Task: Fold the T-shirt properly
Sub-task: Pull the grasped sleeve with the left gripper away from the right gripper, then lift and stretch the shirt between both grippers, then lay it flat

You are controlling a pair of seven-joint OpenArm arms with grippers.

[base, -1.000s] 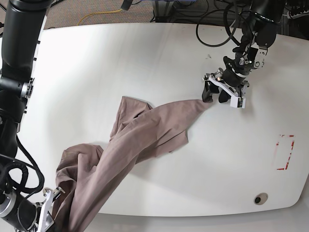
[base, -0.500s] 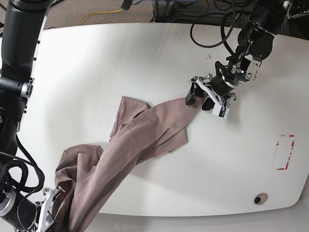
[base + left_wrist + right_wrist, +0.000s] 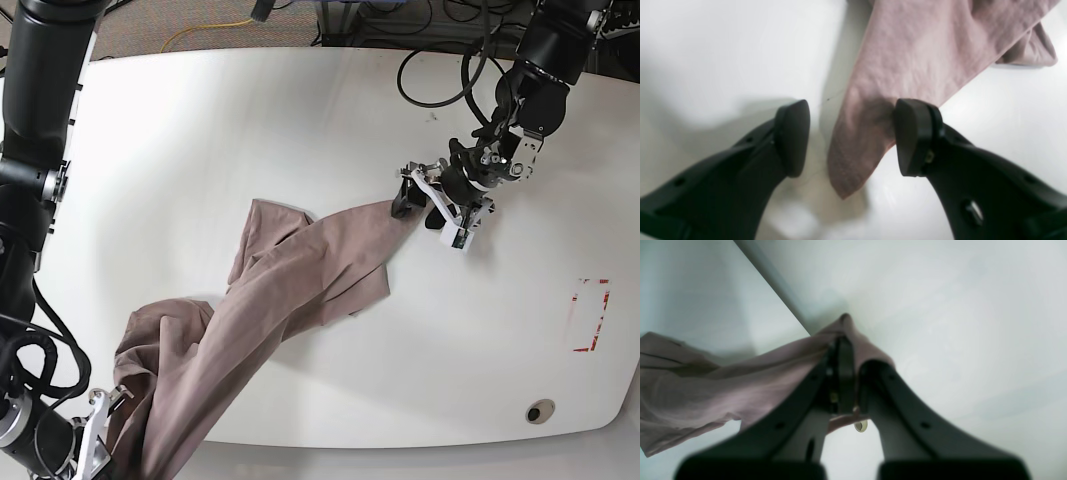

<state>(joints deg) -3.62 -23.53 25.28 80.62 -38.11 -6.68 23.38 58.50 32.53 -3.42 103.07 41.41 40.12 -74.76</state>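
A plain mauve-brown T-shirt (image 3: 270,320) lies crumpled and stretched in a long diagonal band across a white bench (image 3: 250,130), from the near left edge up toward the middle right. No fold is in place yet: the cloth is bunched and twisted, with one loose flap sticking out near the centre and a heap at the near left corner, where part of it hangs over the bench edge.

The right pincer (image 3: 848,373) is clamped shut on a bunch of the shirt's fabric, right at the bench edge in its wrist view. In the base view this arm sits low at the left corner, mostly out of frame.

The left pincer (image 3: 432,208) stands with its jaws wide apart at the far tip of the shirt. In its wrist view the pointed end of the cloth lies flat on the bench between the two black fingers (image 3: 791,136), nearer the right one, and is not gripped.

Judged from this, the task is at an early stage: the shirt needs spreading flat before any real folding, and all the folds are left to do
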